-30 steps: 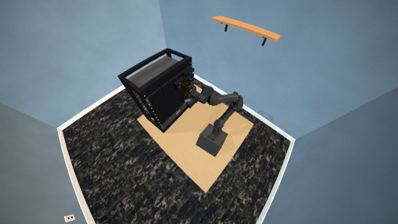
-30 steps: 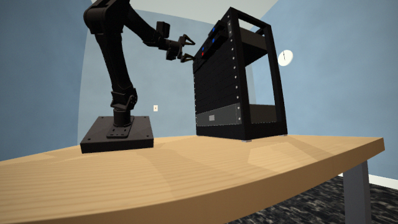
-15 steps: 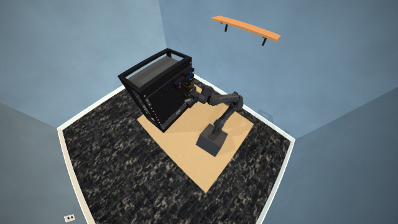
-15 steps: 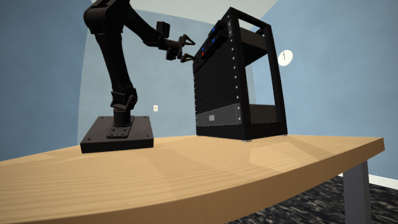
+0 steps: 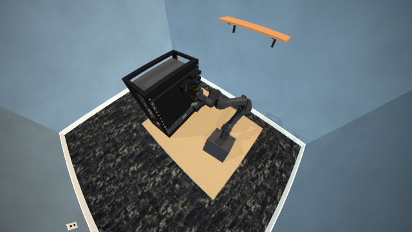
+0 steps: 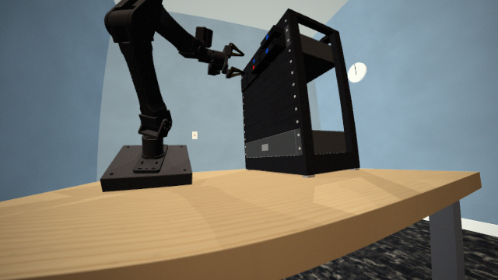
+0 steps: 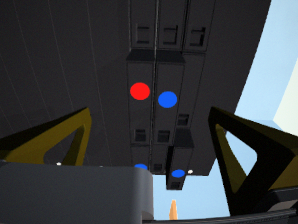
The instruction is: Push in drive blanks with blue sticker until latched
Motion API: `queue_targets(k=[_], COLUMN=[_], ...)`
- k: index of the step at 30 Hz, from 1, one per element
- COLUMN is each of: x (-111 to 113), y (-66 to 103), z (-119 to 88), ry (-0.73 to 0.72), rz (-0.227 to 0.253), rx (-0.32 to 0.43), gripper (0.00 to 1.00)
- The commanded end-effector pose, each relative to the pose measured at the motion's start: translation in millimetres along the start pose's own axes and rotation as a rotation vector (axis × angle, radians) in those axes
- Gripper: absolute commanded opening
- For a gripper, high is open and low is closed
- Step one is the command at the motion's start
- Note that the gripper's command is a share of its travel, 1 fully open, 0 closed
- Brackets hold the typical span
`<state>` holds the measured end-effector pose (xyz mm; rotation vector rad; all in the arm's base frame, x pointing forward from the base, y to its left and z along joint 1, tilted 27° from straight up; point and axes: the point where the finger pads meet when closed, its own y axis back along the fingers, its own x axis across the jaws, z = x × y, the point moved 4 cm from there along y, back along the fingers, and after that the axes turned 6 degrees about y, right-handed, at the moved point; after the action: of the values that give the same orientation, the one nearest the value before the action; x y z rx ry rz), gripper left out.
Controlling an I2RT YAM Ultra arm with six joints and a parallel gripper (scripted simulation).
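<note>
A black open-frame rack (image 6: 299, 101) stands on the wooden table, also seen in the overhead view (image 5: 167, 91). Near its top front are drive blanks with round stickers: a red one (image 6: 253, 68) (image 7: 140, 91), a blue one beside it (image 6: 254, 61) (image 7: 168, 99), and two more blue ones higher up (image 6: 267, 50) (image 6: 267, 37). The blanks stick out a little from the rack face. My gripper (image 6: 236, 61) is open and empty, close in front of the red and blue pair, its fingers spread to either side in the wrist view (image 7: 153, 143). I cannot tell if a fingertip touches the rack.
The arm's base (image 6: 148, 167) sits on the table to the left of the rack. A grey panel (image 6: 272, 145) fills the rack's lowest slot. The table edge runs close in front. A wall shelf (image 5: 254, 29) hangs high up.
</note>
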<state>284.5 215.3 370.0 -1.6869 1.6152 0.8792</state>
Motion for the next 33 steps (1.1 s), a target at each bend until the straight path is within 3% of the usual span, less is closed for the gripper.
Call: queue_targets(k=[1,7,15,18,22,27,33], x=[-21,-18,-17,-16,-17,-17,-19], y=[2.0,2.9,6.3,3.7,7.9,8.6,6.6], z=[-12,-36,-106,-110,-137,-148,-141], ry=[-0.067,-0.061,-0.058,-0.051,-0.056,-0.055,-0.049], rz=[-0.052,-0.041,-0.044,-0.037,-0.045,-0.046,-0.046], rx=[0.011,0.018,0.02,0.015,0.021,0.021,0.002], gripper=[1.0,1.0,1.0,1.0,1.0,1.0,1.0])
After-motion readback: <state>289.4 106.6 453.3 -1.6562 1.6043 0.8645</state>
